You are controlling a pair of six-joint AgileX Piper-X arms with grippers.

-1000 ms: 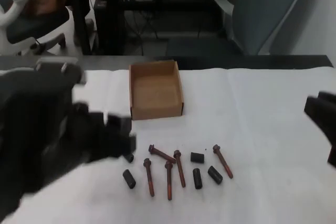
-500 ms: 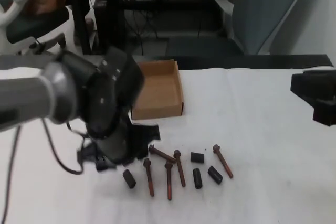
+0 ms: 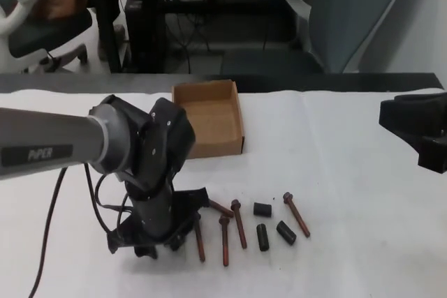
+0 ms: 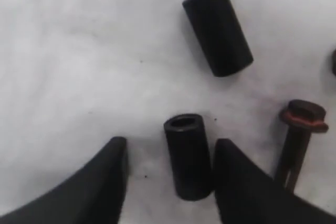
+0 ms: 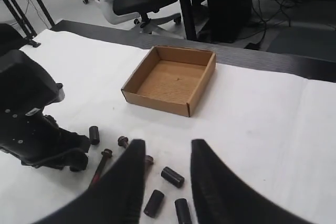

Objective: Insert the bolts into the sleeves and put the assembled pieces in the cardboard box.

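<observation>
High view: the left arm (image 3: 140, 148) is hanging low over the lower left of the frame, its wrist sitting over the left end of the scattered parts. The cardboard box (image 3: 208, 149) is sitting at upper centre on the white cloth (image 3: 349, 193), well apart from the parts. Right of the arm, bolts (image 3: 224, 239) are lying in a loose fan, with three sleeves (image 3: 262, 236) lying among them at lower centre.

The left wrist view is giving the close detail. The left gripper (image 4: 169, 148) is standing with its fingers (image 4: 107, 182) apart, straddling one black sleeve (image 4: 188, 156) that is lying flat on the cloth. One finger is sitting just beside the sleeve; I cannot tell whether it is touching. The other is keeping a clear gap. A second sleeve (image 4: 218, 30) is lying farther out, and a rusty bolt (image 4: 299, 129) is lying just beside one finger.

The right wrist view is looking back across the bench. The right gripper (image 5: 168, 145) is hanging with its fingers apart, holding nothing, off to the right of the sleeves and bolts. This view is also showing the open top of the box and the left arm's black wrist down by the cloth.
</observation>
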